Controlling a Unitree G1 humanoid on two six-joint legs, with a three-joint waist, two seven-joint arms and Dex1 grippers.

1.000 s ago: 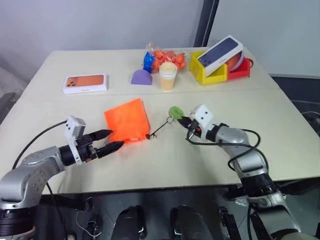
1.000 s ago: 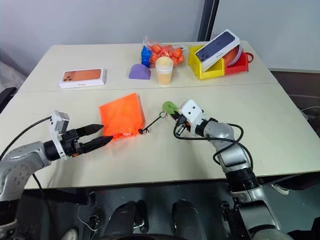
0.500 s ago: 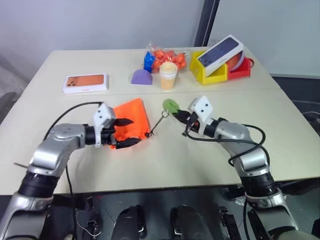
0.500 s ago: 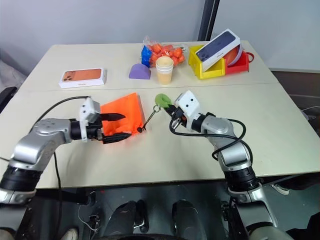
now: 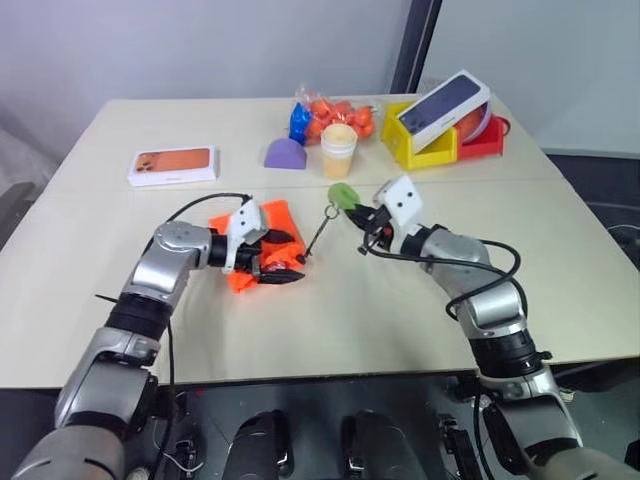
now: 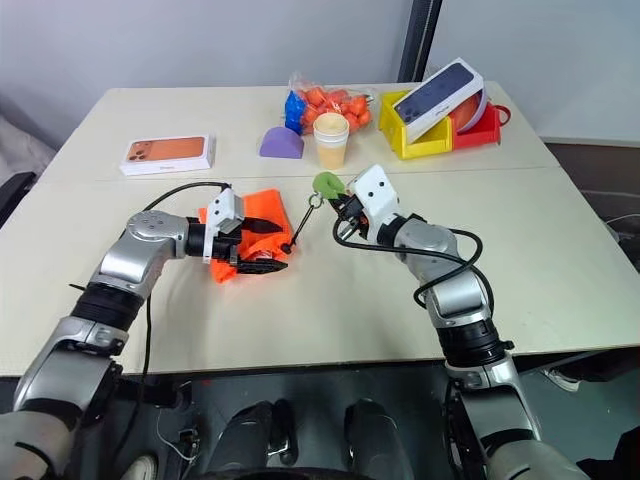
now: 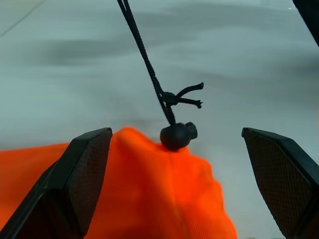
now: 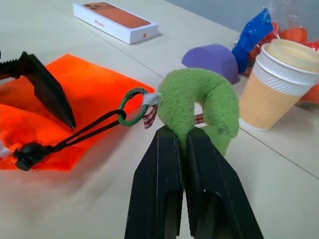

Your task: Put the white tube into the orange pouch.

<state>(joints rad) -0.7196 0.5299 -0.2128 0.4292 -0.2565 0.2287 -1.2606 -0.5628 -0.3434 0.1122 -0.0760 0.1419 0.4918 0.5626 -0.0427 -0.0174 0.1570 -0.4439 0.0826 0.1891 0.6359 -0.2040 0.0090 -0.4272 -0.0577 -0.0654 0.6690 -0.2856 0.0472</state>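
The orange pouch (image 5: 250, 250) lies bunched on the table left of centre. My left gripper (image 5: 290, 258) is open, its two fingers (image 7: 84, 174) straddling the pouch's drawstring end, where a black cord lock (image 7: 178, 135) sits. The black cord (image 5: 318, 235) runs up and right to a green ring (image 8: 132, 107) on a green plush charm (image 8: 199, 99). My right gripper (image 8: 182, 134) is shut on that charm, held a little above the table to the pouch's right. The white tube is hidden.
At the back stand a white box with an orange picture (image 5: 173, 165), a purple dome (image 5: 285, 153), a paper cup (image 5: 338, 150), a bag of orange bits (image 5: 330, 115), and yellow (image 5: 420, 150) and red (image 5: 485, 140) bins bearing a dark box (image 5: 440, 105).
My left arm has swung in to the right, so its open fingers now straddle the pouch's cord end; the pouch has bunched up. My right gripper has lifted the green charm slightly.
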